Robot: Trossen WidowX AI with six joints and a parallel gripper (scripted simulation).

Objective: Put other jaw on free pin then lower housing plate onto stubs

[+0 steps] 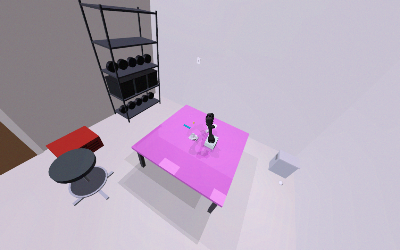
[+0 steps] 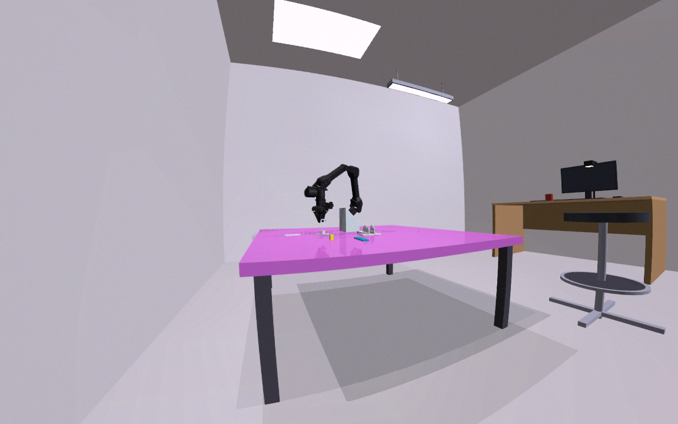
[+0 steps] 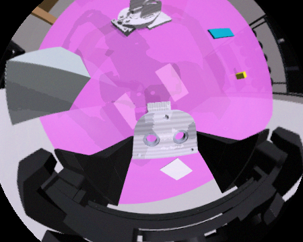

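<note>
The black tool [image 1: 208, 127] [image 2: 319, 219] [image 3: 163, 136] grips the pale two-holed plate [image 2: 323, 221] [image 3: 165, 148] above the pink worktop [image 1: 176, 146] [image 2: 409, 245] [image 3: 178, 44]. In the wrist view, a ribbed piece [image 3: 159, 106] shows just past it toward twelve o'clock, the grey assembly [image 1: 193, 136] [image 2: 369, 231] [image 3: 141, 17] farther that way.
</note>
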